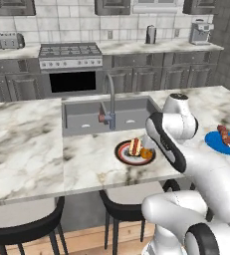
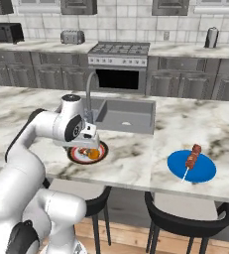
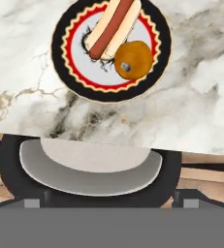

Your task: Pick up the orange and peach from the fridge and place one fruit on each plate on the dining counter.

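**Hand view: orange lies on the ringed plate beside a hot dog**

Hand view looks down on the dark-rimmed plate [image 3: 65, 58] with its red ring and pale centre, at the top of the frame on the marbled dining counter [image 3: 196, 97]. On it lie a hot dog [image 3: 111, 26] and, touching its lower right side, the orange [image 3: 133, 59]. A dark round stool [image 3: 89, 167] fills the lower half of the frame.

In the right base view the gripper [image 2: 89, 144] hangs just above that plate [image 2: 102, 151] at centre left; whether its jaws are spread cannot be told, and nothing is seen held. The blue plate [image 2: 205, 171] sits at right, well apart, carrying a skewered sausage [image 2: 192, 157]. The sink [image 2: 126, 116] lies behind, between the two plates.
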Available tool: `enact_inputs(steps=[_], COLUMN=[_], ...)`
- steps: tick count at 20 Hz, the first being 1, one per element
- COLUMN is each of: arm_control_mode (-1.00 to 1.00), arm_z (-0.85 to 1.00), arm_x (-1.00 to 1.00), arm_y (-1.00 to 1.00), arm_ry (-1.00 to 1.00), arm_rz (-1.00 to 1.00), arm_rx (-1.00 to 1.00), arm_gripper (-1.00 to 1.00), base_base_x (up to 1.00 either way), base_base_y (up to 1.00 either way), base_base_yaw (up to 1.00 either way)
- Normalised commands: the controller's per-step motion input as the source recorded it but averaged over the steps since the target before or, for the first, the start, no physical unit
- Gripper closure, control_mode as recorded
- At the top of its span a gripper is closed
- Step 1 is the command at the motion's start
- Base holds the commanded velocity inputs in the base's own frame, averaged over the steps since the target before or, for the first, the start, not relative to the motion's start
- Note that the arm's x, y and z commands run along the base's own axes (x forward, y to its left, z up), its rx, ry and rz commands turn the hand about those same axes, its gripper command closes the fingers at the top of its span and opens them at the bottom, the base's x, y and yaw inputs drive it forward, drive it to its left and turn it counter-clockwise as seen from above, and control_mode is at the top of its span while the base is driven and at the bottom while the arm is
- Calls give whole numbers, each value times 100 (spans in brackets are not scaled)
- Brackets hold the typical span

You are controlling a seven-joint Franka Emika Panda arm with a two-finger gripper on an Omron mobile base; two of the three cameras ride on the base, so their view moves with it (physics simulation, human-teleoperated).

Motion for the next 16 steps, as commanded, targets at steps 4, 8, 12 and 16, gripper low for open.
enact_inputs(steps=[4,8,12,16], arm_control_mode=[-100,-100,-100,-100], arm_z=[70,75,92,49], arm_x=[-100,-100,-92,-63], arm_y=[16,9,28,18], arm_ry=[0,0,0,0], arm_rz=[0,0,0,0], arm_rx=[4,6,1,0], arm_gripper=[-100,-100,-100,-100], base_base_x=[0,0,0,0], base_base_y=[0,0,0,0], base_base_yaw=[0,0,0,0])
